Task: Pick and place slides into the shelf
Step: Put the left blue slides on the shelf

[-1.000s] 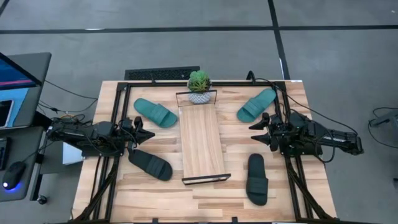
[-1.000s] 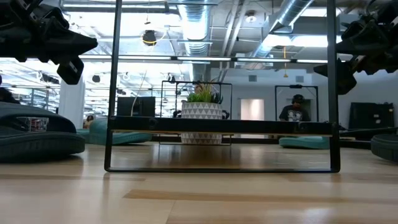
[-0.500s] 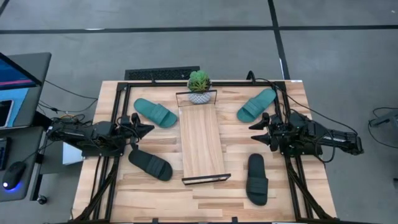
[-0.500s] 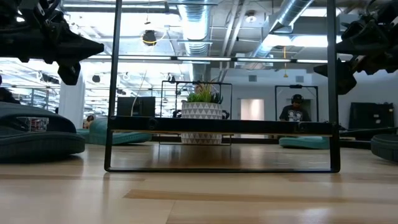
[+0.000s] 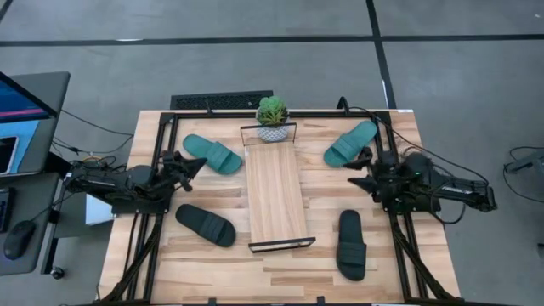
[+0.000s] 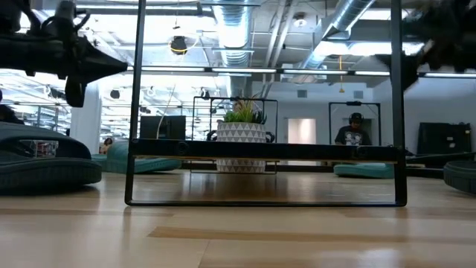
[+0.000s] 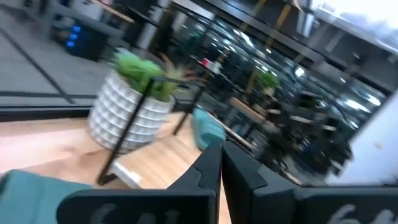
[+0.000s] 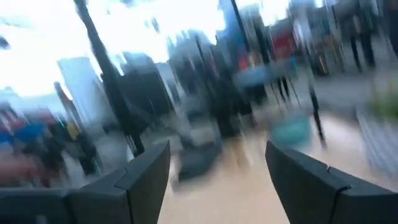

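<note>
Four slides lie flat on their soles on the table. One teal slide (image 5: 212,154) and one black slide (image 5: 206,225) are left of the shelf (image 5: 274,194). Another teal slide (image 5: 350,143) and another black slide (image 5: 351,245) are right of it. The shelf is a long light-wood plank with thin black wire frames at its ends, and nothing lies on it. My left gripper (image 5: 197,164) hovers beside the left teal slide, and its fingers are shut (image 7: 221,152). My right gripper (image 5: 359,170) hovers just near of the right teal slide, open (image 8: 217,155), in a blurred view.
A small potted plant (image 5: 272,119) stands at the shelf's far end. Black frame rails run along the table's left (image 5: 157,170) and right (image 5: 393,170) sides, beside the arms. In the low view a person (image 6: 355,130) shows in the room beyond the table.
My left gripper has swung toward the far edge and now points at the left teal slide. My right gripper has risen, and it is still moving, blurred in its views. No slide has moved.
</note>
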{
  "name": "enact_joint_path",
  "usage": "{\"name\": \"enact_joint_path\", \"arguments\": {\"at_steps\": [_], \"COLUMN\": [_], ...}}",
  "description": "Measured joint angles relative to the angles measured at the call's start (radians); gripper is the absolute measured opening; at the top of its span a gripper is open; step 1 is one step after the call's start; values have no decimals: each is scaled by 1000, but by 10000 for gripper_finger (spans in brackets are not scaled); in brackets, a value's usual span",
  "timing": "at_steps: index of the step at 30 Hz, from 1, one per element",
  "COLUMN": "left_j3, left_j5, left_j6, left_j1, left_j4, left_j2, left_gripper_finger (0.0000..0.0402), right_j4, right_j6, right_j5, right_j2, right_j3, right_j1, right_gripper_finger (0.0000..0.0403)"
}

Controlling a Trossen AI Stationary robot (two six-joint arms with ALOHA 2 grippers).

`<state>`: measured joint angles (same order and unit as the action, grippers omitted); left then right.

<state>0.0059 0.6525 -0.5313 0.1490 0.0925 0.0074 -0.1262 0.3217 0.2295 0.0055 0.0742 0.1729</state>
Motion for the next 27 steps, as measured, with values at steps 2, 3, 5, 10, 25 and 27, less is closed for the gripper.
{"name": "enact_joint_path", "arguments": {"at_steps": [2, 3, 5, 10, 25, 27], "left_j3": [0, 0, 0, 0, 51, 78], "left_j5": [38, 54, 80, 94, 125, 137], "left_j6": [-3, -3, -3, -6, 18, 66], "left_j1": [0, 0, 0, 0, -22, -44], "left_j4": [0, 0, -1, -2, -66, -58], "left_j2": [0, 0, 0, 0, -1, -1], "left_gripper_finger": [0, 0, 0, 0, 0, 0], "right_j4": [-179, -266, -451, -846, -703, -667], "right_j6": [39, 57, 71, 71, -33, -33], "right_j5": [0, 0, 0, 2, -242, -297], "right_j2": [0, 0, 0, -1, 0, 0], "right_j3": [1, 1, 2, 3, 4, 4], "right_j1": [0, 0, 0, -2, 0, 0], "right_gripper_finger": [256, 256, 256, 256, 256, 256]}}
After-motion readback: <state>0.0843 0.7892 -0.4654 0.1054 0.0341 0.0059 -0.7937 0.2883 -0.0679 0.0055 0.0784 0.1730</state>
